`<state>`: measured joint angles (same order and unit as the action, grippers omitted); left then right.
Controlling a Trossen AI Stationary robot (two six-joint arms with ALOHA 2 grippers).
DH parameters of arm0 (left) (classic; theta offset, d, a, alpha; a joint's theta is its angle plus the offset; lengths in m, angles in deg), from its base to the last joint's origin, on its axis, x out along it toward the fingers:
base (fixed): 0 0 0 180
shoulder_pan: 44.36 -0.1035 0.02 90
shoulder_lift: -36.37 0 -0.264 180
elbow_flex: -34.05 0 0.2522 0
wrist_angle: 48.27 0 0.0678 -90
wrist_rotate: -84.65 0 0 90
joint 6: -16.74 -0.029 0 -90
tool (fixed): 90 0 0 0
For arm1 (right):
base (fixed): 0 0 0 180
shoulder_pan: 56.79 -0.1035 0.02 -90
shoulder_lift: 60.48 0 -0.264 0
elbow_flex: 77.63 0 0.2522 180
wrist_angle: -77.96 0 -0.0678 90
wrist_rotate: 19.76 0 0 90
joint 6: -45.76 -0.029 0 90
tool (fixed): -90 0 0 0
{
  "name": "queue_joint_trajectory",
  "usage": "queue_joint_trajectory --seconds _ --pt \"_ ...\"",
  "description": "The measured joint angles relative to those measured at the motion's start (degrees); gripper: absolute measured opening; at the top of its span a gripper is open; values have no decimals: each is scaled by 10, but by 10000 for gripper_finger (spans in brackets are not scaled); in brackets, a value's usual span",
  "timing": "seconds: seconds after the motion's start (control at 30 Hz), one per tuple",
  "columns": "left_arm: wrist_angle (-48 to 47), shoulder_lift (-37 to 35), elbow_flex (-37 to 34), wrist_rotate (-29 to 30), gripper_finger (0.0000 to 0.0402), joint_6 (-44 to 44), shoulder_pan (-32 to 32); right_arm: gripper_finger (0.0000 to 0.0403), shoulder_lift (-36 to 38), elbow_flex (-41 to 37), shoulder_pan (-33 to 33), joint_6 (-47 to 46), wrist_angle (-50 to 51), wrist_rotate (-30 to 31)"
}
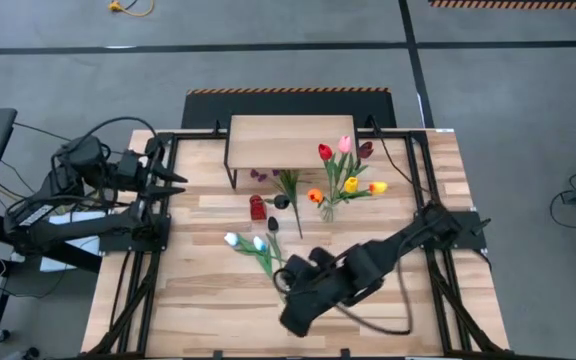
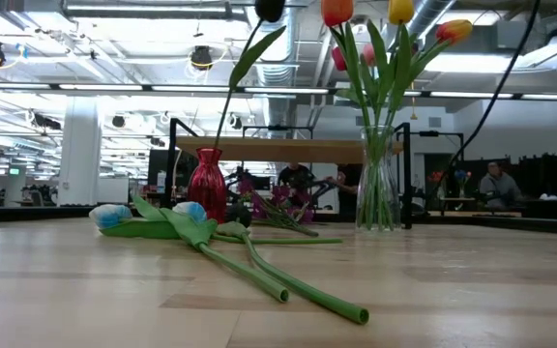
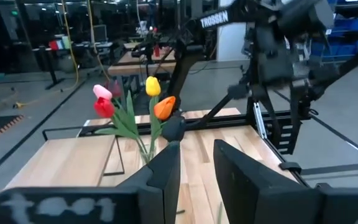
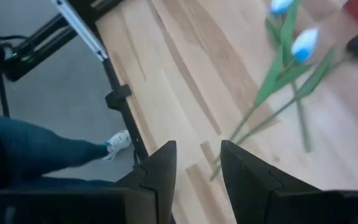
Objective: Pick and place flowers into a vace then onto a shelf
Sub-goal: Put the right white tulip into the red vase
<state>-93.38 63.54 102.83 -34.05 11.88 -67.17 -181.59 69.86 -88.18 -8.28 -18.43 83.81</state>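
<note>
The right claw (image 1: 286, 283) hangs above the near part of the surface (image 1: 198, 300), with its fingers (image 4: 160, 171) set a narrow gap apart and nothing between them. The left claw (image 1: 176, 180) waits at the far left edge of the surface, well apart from the work; its fingers (image 3: 166, 168) also stand narrowly parted and empty.

Location of the task's things:
- Two pale blue-white tulips (image 1: 248, 244) lie flat on the surface just ahead of the right claw, heads pointing away from it and stem ends (image 4: 219, 168) nearest it.
- A clear glass vase (image 2: 378, 184) stands farther off, beyond the right claw, already holding several upright tulips (image 1: 340, 165).
- A small red vase (image 2: 207, 186) stands beyond the lying tulips, with a dark-headed stem (image 2: 245, 68) in it.
- The shelf (image 1: 288, 142) stands farthest from the right claw, at the rear of the surface.

Handling assessment: the lying tulips look light, with thin, flexible stems and soft leaves; the smooth stems may slip or roll under a pinch. The two stems cross up by the leaves, so closing there risks lifting both. Recommended hold: one stem alone, around mid-length, below the leaves, clear of the head. The glass vase is likely heavier, slippery and top-loaded; grip low on its body
</note>
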Motion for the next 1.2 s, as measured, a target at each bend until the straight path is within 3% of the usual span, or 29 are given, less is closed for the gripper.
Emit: queue_joint_trajectory --seconds 0.4,0.7,1.0,1.2 --pt "-21 -2 0 -26 87 0 0 117 -138 0 -4 -195 -37 3" --pt "-103 -2 0 -25 87 -35 0 117 -232 0 23 -196 -156 19" --pt "-124 -2 0 -25 87 -35 0 117 -244 0 63 -195 -98 85" --pt "-131 -2 0 -25 87 -35 0 117 -237 0 84 -174 -60 61"
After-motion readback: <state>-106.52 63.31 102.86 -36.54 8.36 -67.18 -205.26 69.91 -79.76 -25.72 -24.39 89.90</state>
